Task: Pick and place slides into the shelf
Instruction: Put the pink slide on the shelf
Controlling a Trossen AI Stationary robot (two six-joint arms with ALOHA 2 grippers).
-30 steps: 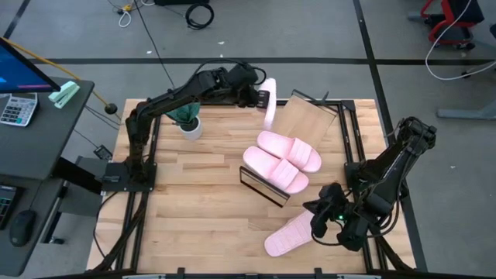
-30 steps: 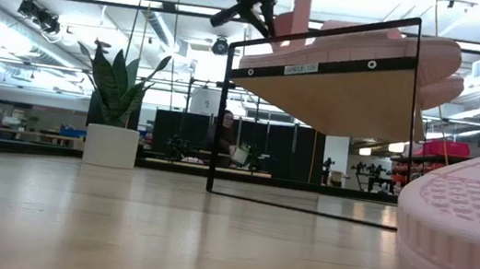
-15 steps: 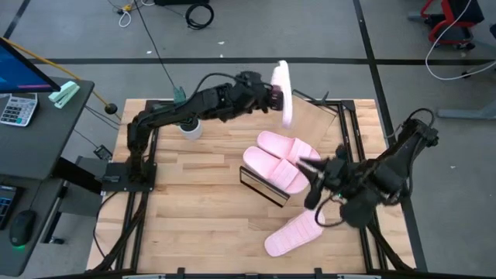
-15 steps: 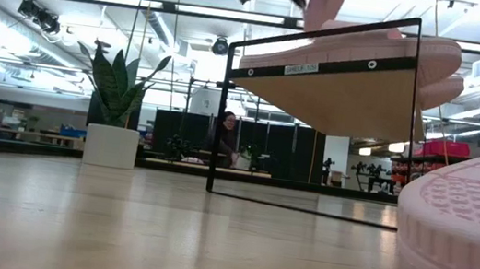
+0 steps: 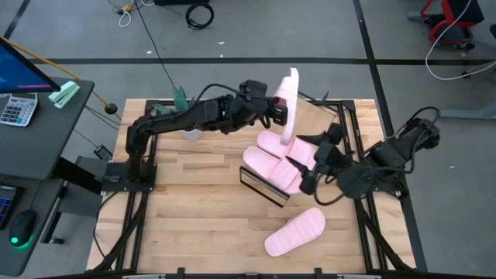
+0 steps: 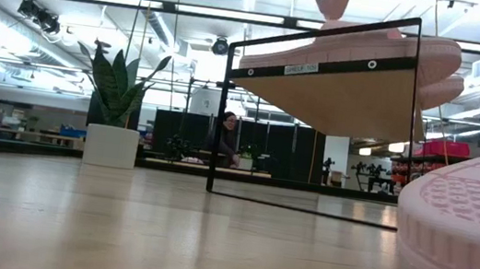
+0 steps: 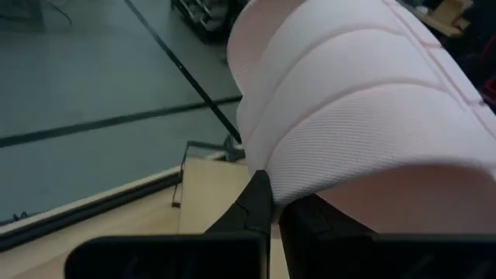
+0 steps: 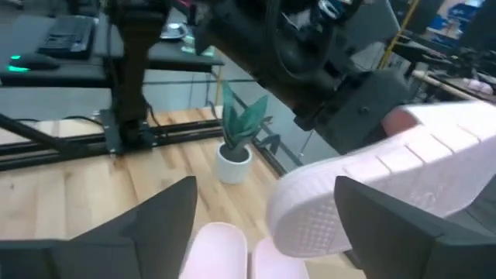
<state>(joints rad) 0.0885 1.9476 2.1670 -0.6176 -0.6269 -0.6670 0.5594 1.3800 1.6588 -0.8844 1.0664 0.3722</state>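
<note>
Left tool (image 5: 277,113) with slide (image 5: 288,105) above shelf (image 5: 306,118), potted plant (image 8: 237,138) behind.

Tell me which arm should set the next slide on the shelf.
Left. Its gripper is shut on a pale pink foam slide above the slanted light-wood shelf. The right gripper is empty, open beside it.

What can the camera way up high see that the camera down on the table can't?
Only the high view shows both arms whole: the left gripper holding a slide above the shelf, the right gripper open beside the two slides already on it, and a desk with a calculator.

Only the low view shows the shelf's underside, a person far back in the room, and ceiling lights.

Both show the held slide, the potted plant and the slide on the tabletop.
</note>
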